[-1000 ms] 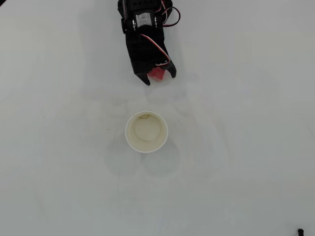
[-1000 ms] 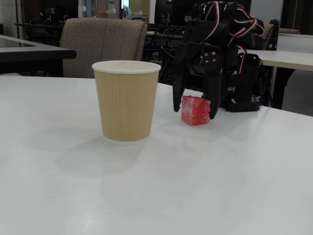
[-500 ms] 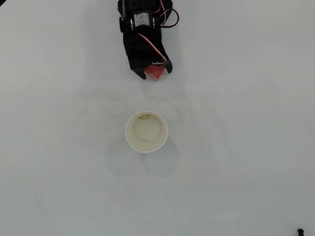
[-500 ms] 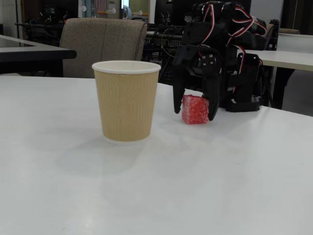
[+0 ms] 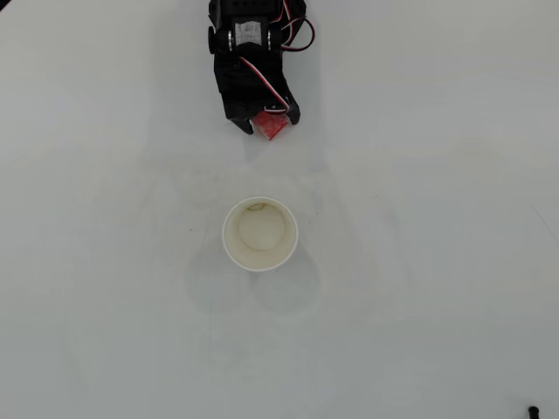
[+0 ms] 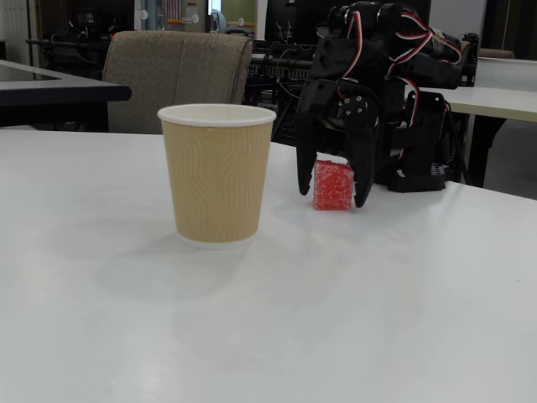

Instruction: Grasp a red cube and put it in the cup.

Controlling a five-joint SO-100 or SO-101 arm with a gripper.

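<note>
The red cube [image 5: 272,128] [image 6: 333,185], small and speckled, rests on the white table [image 5: 419,262] just beyond the cup as the fixed view shows it. My black gripper [image 5: 271,124] [image 6: 332,196] points down over it, one finger pressed against each side, shut on the cube. The cup [image 5: 259,234] [image 6: 217,172] stands upright and holds nothing; the overhead view shows a white rim and a cream inside with a small brown stain, the fixed view a tan ribbed wall. The cup sits below the gripper in the overhead view, about a cup's width away.
The arm's base [image 6: 415,134] with red and white wires stands behind the gripper. A padded chair [image 6: 176,75] and other tables lie beyond the table's far edge. A small black object [image 5: 533,410] pokes in at the overhead view's bottom right corner.
The fingers have stayed the same width apart at the cube's sides. The cube shifted slightly and turned square to the fixed camera. The cup has not moved.
</note>
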